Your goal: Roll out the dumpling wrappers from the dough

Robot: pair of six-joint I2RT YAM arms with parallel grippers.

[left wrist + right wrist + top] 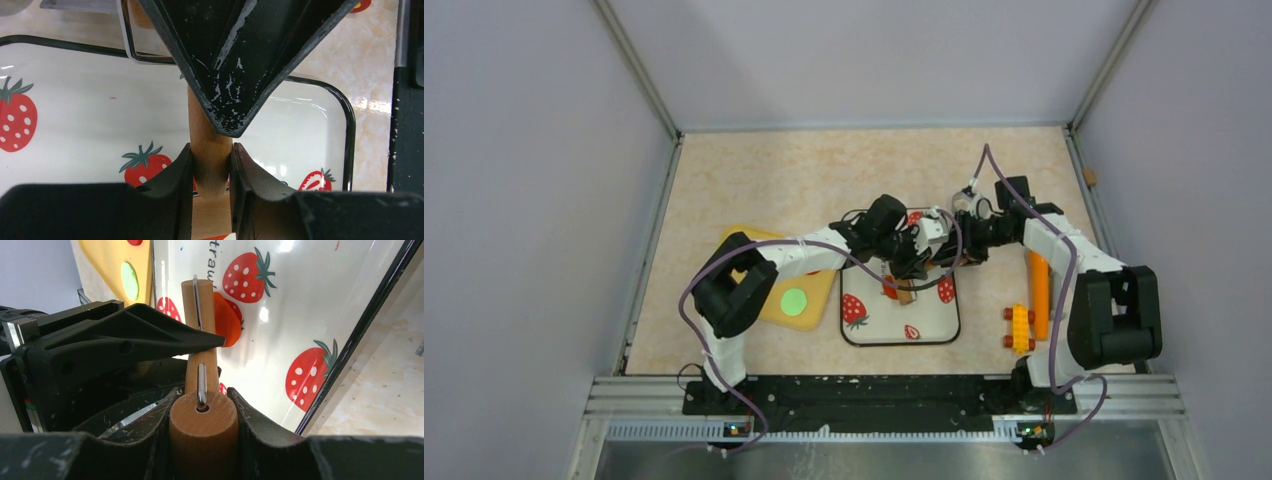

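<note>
A wooden roller (907,290) lies over the strawberry-print tray (929,330), with both grippers on it. My left gripper (211,152) is shut on its thin round-ended wooden handle (210,170). My right gripper (202,402) is shut on its thick wooden cylinder (202,432), which has a metal rod in its end. The dough (226,320), a flat orange-red blob, lies on the tray beside and partly under the roller's far part (200,305). In the top view the dough (890,292) peeks out under the left gripper (912,265); the right gripper (946,256) is close beside it. A green wrapper disc (795,302) lies on the yellow board (769,320).
The yellow board also shows in the right wrist view (107,260) with the green disc (129,280). An orange stick (1038,292) and a yellow toy block (1021,328) lie right of the tray. White walls enclose the table.
</note>
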